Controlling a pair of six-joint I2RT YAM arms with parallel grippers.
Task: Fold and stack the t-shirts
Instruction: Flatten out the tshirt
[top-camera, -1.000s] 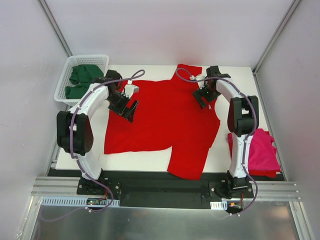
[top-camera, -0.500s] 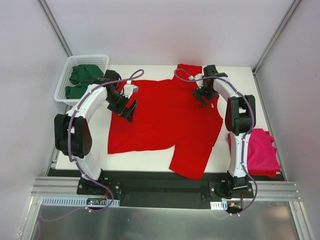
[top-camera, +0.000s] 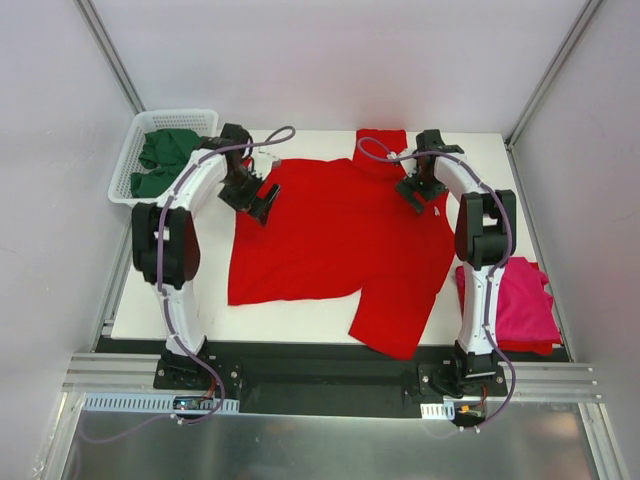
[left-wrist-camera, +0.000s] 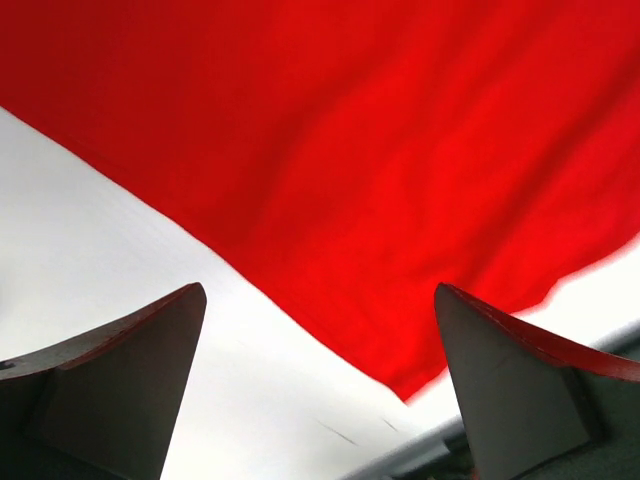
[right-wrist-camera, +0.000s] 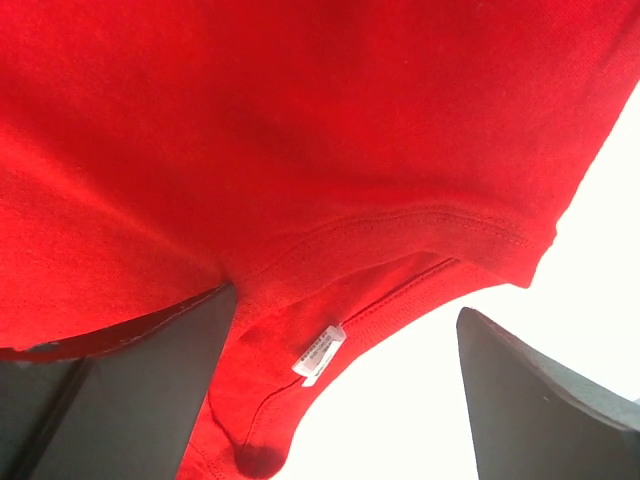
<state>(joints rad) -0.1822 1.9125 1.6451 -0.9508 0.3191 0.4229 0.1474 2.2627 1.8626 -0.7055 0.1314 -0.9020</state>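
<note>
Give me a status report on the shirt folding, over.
Both open, empty: left gripper, right gripper. The red t-shirt lies spread out, unfolded, collar under the right one. Nothing in the way.

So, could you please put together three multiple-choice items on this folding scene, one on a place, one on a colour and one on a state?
1. Where do the dark green t-shirts lie?
A. In the white basket at the far left.
B. Under the right arm's base.
C. On top of the spread shirt.

2. What colour is the spread t-shirt in the middle of the table?
A. Blue.
B. Red.
C. Yellow.

3. How do the right arm's jaws stand?
A. Shut on a sleeve.
B. Shut on nothing.
C. Open over the collar.

Answers:
1 A, since green cloth shows inside the basket's lattice walls.
2 B, since the cloth is bright red in all three views.
3 C, since the right wrist view shows the jaws wide apart with the collar between them.
</note>
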